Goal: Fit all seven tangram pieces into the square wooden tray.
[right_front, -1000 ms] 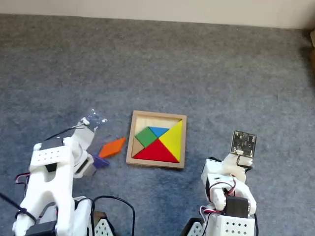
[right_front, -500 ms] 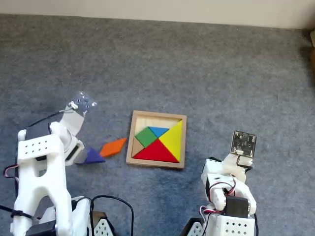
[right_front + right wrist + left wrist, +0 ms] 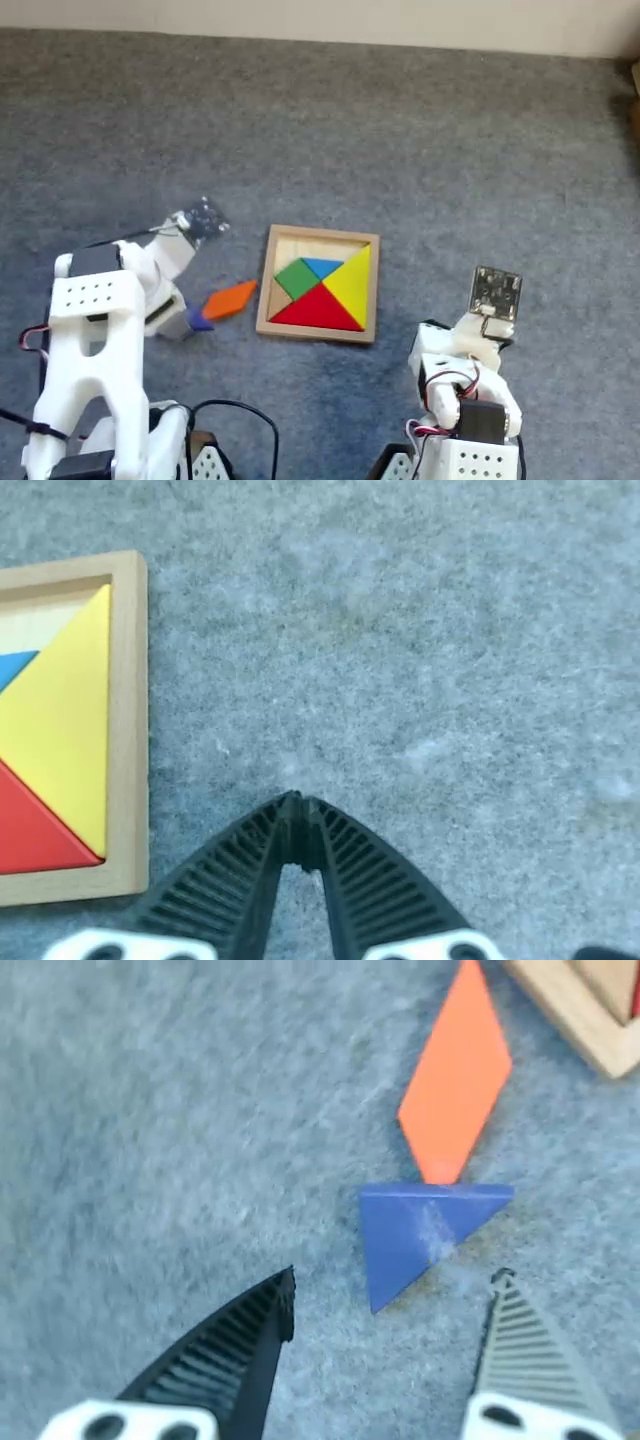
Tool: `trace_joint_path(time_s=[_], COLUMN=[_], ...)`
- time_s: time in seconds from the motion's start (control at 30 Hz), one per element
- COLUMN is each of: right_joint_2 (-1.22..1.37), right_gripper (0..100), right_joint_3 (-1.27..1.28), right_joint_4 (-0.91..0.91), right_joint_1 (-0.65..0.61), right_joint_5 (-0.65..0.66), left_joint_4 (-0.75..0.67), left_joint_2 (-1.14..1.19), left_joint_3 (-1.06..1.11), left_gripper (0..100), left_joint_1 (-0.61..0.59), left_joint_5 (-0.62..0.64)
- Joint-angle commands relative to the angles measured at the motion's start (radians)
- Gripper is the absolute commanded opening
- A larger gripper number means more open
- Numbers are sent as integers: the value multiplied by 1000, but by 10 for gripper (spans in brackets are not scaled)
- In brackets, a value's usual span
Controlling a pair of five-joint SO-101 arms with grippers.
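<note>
High view, tray (image 3: 265, 288), five pieces (image 3: 318, 308) inside

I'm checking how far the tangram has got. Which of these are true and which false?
1. The orange parallelogram lies on the carpet, outside the tray. True.
2. The left gripper is shut on the blue triangle. False: it is open, and the triangle lies loose on the carpet at its fingertips.
3. The tray holds a red triangle, a yellow triangle, a green square, a light blue triangle and a tan triangle. True.
4. The right gripper holds a yellow piece. False: it is shut on nothing, over carpet beside the tray.
</note>
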Motion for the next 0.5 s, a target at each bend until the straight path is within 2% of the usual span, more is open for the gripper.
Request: trace_joint_path(time_s=[0.0,0.17,0.27,0.47], right_joint_2=[-12,-12,-12,-12], right_gripper=[6,6,6,6], right_joint_3=[99,99,99,99], right_joint_4=[-19,-19,-19,-19], right_joint_1=[15,15,15,15], right_joint_5=[5,5,6,6], left_joint_4=[2,-49,-115,-138], left_joint_2=[-1,119,216,338], left_joint_3=[-47,-58,-74,-134], left_gripper=[306,305,305,305], left_joint_1=[39,39,36,42], left_joint_5=[-86,-140,-137,-141])
